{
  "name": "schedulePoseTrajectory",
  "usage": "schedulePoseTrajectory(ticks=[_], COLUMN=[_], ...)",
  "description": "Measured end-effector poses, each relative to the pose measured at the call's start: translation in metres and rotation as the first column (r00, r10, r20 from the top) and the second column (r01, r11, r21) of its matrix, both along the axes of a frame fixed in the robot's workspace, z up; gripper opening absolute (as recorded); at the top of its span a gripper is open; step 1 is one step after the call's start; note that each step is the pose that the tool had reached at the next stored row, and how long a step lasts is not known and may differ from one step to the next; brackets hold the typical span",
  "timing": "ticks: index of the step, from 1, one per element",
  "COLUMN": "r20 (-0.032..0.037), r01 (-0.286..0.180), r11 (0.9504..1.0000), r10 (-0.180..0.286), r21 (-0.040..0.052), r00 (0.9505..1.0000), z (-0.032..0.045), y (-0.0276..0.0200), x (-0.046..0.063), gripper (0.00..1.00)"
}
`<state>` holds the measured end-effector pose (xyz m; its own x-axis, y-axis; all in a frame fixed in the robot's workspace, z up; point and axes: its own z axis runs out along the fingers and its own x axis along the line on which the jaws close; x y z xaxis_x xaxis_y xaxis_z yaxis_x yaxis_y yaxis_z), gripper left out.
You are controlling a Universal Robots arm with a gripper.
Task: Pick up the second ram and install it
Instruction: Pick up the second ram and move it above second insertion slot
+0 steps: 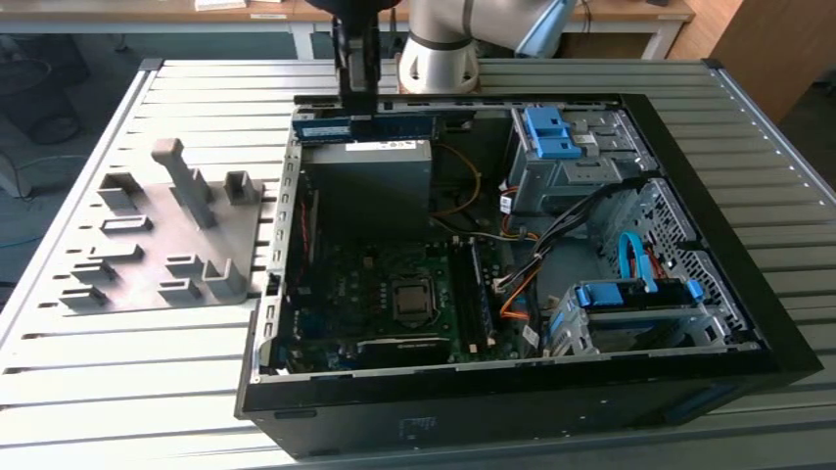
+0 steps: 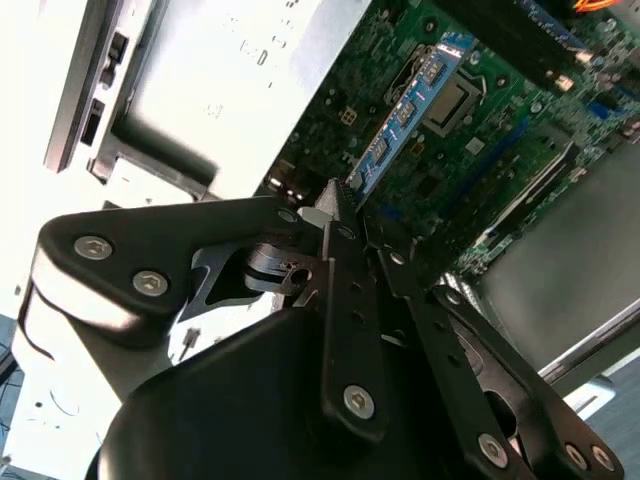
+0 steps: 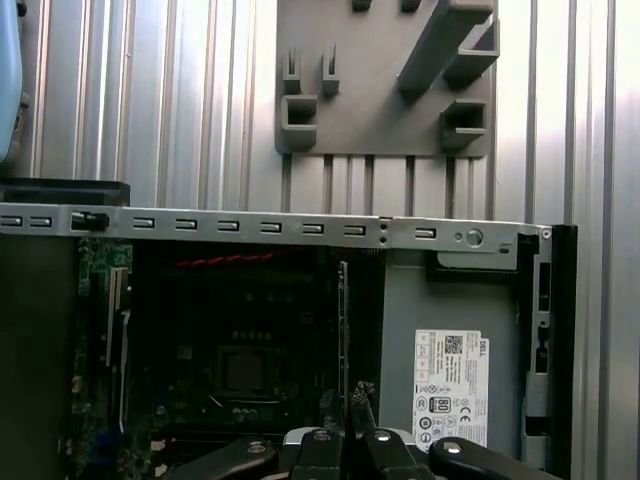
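Clamping the long blue memory stick [image 1: 398, 126] edge-down in my black claw [image 1: 360, 110], I am holding it over the open black computer case [image 1: 523, 406] to face the green motherboard [image 1: 352, 284].

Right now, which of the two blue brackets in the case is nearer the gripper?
The far bracket, by the arm's base. The gripper, holding the memory stick, hangs over that far edge; the other bracket sits at the near corner.
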<state>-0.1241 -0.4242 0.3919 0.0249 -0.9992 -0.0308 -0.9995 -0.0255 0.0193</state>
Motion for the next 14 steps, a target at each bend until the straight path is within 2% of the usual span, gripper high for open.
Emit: schedulePoseTrajectory(ticks=[14], r20=[-0.0001], r01=[0.000], r11=[1.0000], r10=[0.000], r21=[0.0000], r00=[1.0000], z=[-0.0011], y=[0.0000], x=[0.030], gripper=[0.14])
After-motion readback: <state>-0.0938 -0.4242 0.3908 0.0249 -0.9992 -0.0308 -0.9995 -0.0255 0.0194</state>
